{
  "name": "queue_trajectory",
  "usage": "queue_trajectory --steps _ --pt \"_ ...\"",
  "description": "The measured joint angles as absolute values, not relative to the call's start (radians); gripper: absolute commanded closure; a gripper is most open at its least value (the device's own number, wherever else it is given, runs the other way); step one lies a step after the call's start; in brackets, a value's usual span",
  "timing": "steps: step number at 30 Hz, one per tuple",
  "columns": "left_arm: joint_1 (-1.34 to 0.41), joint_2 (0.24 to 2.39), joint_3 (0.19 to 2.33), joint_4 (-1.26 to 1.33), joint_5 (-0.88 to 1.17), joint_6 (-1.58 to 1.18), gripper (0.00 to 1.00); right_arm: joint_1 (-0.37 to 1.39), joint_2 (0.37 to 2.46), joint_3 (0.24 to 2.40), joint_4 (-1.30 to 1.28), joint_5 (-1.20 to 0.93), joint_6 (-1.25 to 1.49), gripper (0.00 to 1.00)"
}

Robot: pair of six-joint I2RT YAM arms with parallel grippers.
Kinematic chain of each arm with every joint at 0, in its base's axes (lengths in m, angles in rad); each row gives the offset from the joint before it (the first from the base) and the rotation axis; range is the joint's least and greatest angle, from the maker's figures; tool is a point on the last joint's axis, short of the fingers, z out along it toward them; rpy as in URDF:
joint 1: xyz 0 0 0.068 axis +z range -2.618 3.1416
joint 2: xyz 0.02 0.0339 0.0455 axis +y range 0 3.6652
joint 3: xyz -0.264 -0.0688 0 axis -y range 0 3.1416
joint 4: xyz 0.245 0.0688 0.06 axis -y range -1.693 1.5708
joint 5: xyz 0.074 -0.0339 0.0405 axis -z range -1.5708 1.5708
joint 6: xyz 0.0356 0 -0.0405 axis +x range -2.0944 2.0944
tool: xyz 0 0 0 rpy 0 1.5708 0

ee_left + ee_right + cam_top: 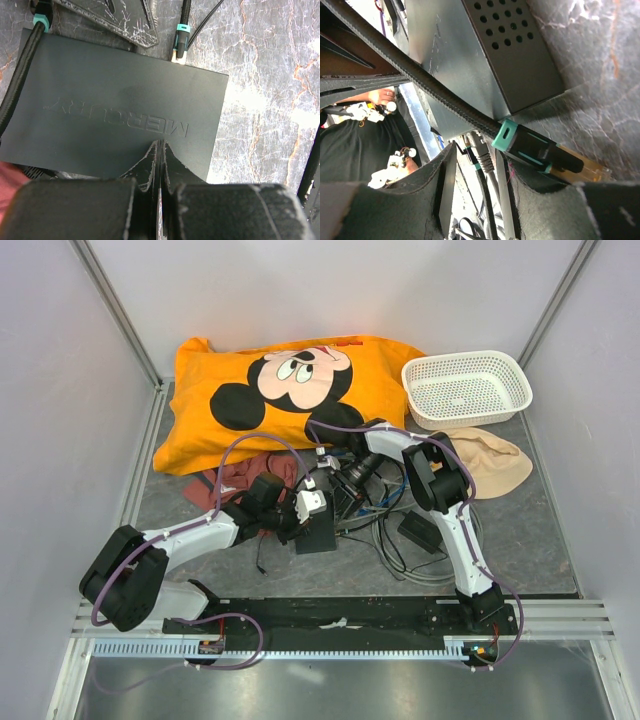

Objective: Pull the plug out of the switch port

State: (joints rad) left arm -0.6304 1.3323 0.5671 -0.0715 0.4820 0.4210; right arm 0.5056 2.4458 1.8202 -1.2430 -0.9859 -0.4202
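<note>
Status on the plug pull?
Left gripper shut, tips on switch box. Right gripper jaws apart at teal plug, grip unclear. Plug's clear tip exposed, out of port. Grey cable in the jaw gap; second teal plug seated.

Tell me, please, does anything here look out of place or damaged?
Yes. A teal-collared plug lies loose beside the switch, at its vented side, with its clear tip in no port. The left tool looks scuffed at its tips.

The switch box (115, 100) is smooth and matt, the cable (420, 75) braided, the marbled table (265, 100) glossy.
</note>
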Motion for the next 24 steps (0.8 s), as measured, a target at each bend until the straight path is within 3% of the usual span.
queue_trajectory --steps 7,24 --pt "-0.63 1.332 0.566 -0.07 0.482 0.421 0.99 0.52 2.441 1.82 -1.23 -0.971 -0.405 0.57" --pt "-0.63 1.332 0.565 -0.064 0.482 0.421 0.98 0.525 2.433 1.809 -1.195 -0.926 -0.352 0.87"
